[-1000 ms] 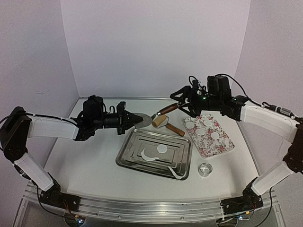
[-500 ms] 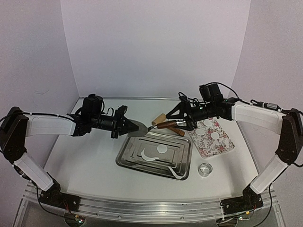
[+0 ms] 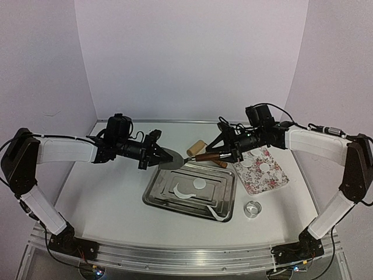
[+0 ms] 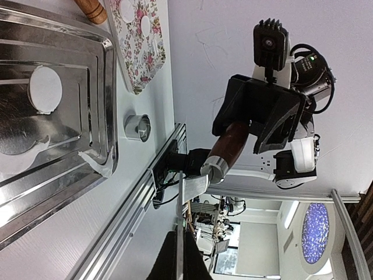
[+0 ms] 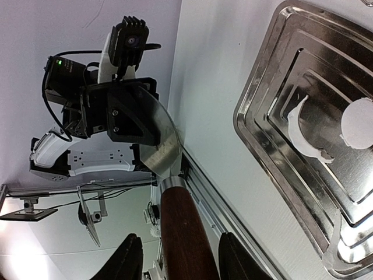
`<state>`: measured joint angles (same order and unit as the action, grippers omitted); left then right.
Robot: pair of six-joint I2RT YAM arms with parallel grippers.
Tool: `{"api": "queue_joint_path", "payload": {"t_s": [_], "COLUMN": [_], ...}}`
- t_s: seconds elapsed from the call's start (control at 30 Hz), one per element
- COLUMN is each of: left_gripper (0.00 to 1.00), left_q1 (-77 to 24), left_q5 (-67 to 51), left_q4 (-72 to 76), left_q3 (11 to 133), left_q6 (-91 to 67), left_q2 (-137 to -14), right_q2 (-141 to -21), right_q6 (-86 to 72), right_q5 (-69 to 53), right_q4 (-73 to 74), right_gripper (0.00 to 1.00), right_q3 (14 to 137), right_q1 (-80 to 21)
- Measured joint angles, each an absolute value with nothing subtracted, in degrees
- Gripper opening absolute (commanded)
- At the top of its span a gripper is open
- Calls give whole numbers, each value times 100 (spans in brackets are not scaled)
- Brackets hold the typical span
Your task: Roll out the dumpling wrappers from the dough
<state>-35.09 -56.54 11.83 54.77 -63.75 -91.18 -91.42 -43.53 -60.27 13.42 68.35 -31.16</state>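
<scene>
My left gripper (image 3: 156, 153) is shut on the metal blade (image 3: 170, 158) of a spatula held level above the tray's far edge. In the left wrist view the blade (image 4: 182, 216) runs edge-on between my black fingers (image 4: 169, 259). The spatula's dark wooden handle (image 3: 210, 156) lies between the jaws of my right gripper (image 3: 224, 154); they are open, with a gap beside the handle (image 5: 182, 233). One round dumpling wrapper (image 3: 200, 184) and leftover dough scraps (image 3: 185, 193) lie in the steel tray (image 3: 152, 195). More wrappers (image 3: 263, 167) rest on the floral plate (image 3: 268, 179).
A wooden rolling pin (image 3: 198, 146) lies behind the tray, partly hidden by the spatula. The clear ring cutter (image 3: 253, 209) stands on the table to the right of the tray. A thin dough strip (image 3: 217, 214) hangs over the tray's near right rim.
My right gripper moved down and a little left with the spatula handle, and its jaws are still open around it. The left arm hardly moved as the spatula came to a level pose.
</scene>
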Motion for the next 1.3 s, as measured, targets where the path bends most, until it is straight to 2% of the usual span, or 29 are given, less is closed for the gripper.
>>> {"api": "queue_joint_path", "payload": {"t_s": [0.13, 0.23, 0.33, 0.37, 0.43, 0.47, 0.5, 0.57, 0.73, 0.97, 1.3], "left_gripper": [0, 0, 3, 13, 57, 70, 77, 83, 84, 77, 65], "left_q1": [-3509, -3507, -3495, -3492, -3486, -3481, -3480, -3472, -3433, -3407, -3405], "left_q5": [-5695, -5704, -5735, -5748, -5729, -5704, -5675, -5529, -4566, -2959, -2162], "left_q4": [1160, 1136, 1137, 1145, 1117, 1085, 1021, 721, -617, -2411, -3518], "left_q3": [5533, 5571, 5588, 5592, 5599, 5610, 5638, 5750, 6343, 7351, 7551], "left_q6": [-6320, -6299, -6280, -6267, -6268, -6249, -6194, -5996, -5108, -3774, -2852], "left_q2": [-9126, -9134, -9188, -9216, -9243, -9263, -9287, -9318, -9455, -10265, -11333], "right_q2": [-9142, -9142, -9142, -9142, -9138, -9131, -9121, -9109, -9050, -8707, -8604], "right_q6": [-4385, -4376, -4392, -4419, -4431, -4430, -4427, -4422, -4275, -3939, -3375], "right_q5": [-6110, -6139, -6208, -6237, -6235, -6175, -6067, -5780, -4954, -4062, -3838], "right_q4": [1373, 1378, 1326, 1308, 1269, 1272, 1304, 1441, 2074, 3046, 3872], "right_gripper": [32, 23, 4, 0, 0, 0, 0, 0, 0, 0, 0], "right_q3": [6812, 6810, 6808, 6804, 6782, 6766, 6743, 6682, 6580, 6248, 6062], "right_q1": [-3113, -3112, -3085, -3077, -3068, -3077, -3086, -3092, -2974, -2354, -1747]}}
